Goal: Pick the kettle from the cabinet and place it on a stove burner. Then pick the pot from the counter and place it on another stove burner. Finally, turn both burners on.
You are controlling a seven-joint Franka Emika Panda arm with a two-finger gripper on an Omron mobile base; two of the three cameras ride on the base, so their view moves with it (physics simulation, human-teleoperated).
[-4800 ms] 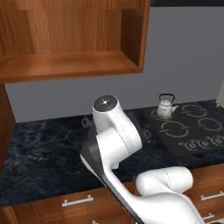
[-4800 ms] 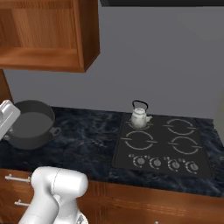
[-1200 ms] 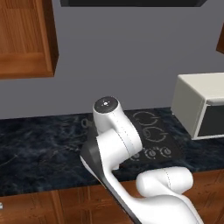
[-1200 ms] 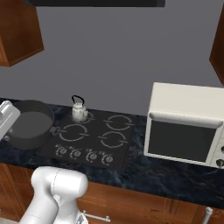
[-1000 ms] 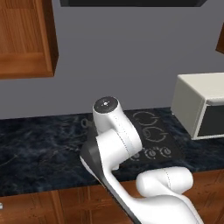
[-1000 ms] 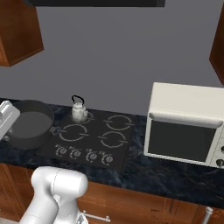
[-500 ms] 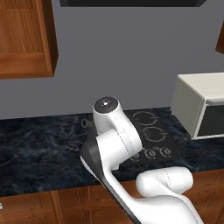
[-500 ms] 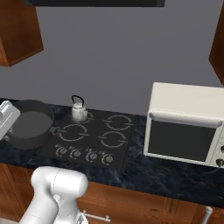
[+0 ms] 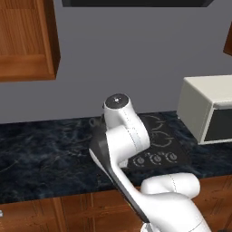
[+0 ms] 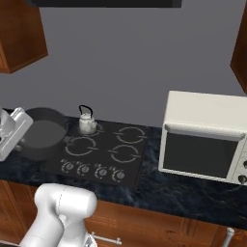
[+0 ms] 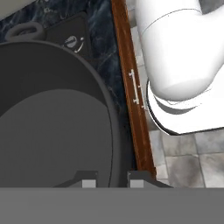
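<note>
The wide dark grey pot (image 10: 44, 134) hangs at the left edge of the black cooktop (image 10: 99, 161), partly over the counter (image 10: 185, 193). My gripper (image 10: 21, 131) grips it from the left. In the hand view the gripper (image 11: 113, 177) is shut on the rim of the pot (image 11: 48, 127), one fingertip (image 11: 89, 178) inside and one outside; a loop handle (image 11: 26, 29) shows at the far side. The small silver kettle (image 10: 87, 122) stands upright on the back-left burner. The front-left burner (image 10: 81, 145) and both right burners (image 10: 124, 154) are bare.
A cream microwave (image 10: 207, 137) stands on the counter right of the cooktop. The knobs (image 10: 91, 170) line the cooktop's front edge. Wooden wall cabinets (image 10: 19, 34) hang at the upper left. In the left base view my arm (image 9: 122, 136) blocks the cooktop's (image 9: 165, 142) left part.
My arm has moved slightly over the last second. Since the oldest frames the base has driven right, bringing the microwave into view, with the pot carried along in the gripper.
</note>
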